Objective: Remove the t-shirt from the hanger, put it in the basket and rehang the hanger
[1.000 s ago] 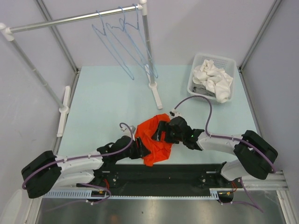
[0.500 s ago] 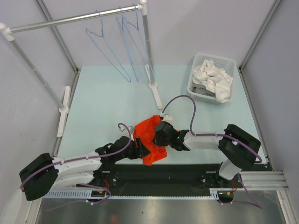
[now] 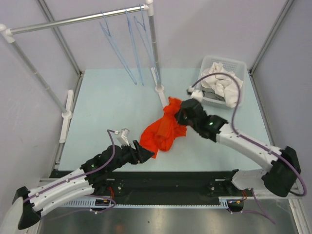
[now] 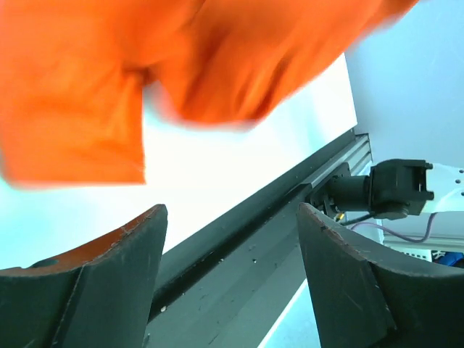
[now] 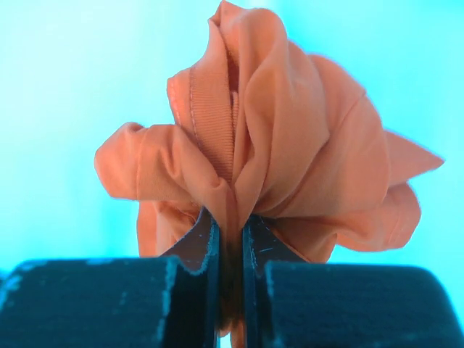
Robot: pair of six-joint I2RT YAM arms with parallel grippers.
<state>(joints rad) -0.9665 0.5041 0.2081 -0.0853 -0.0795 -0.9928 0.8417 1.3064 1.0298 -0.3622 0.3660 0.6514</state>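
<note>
The crumpled orange t-shirt (image 3: 163,131) hangs from the right gripper over the pale blue tabletop (image 3: 107,107), clear of any hanger. The right fingers (image 5: 203,246) are pressed together on a bunched fold at its far end, near the white foot of the rack post (image 3: 162,100). The left fingers (image 4: 109,275) stand apart with nothing between them, just beside the shirt's near edge. 3 thin blue wire hangers (image 3: 134,48) hang on the metal rail (image 3: 63,22), well apart from the shirt.
</note>
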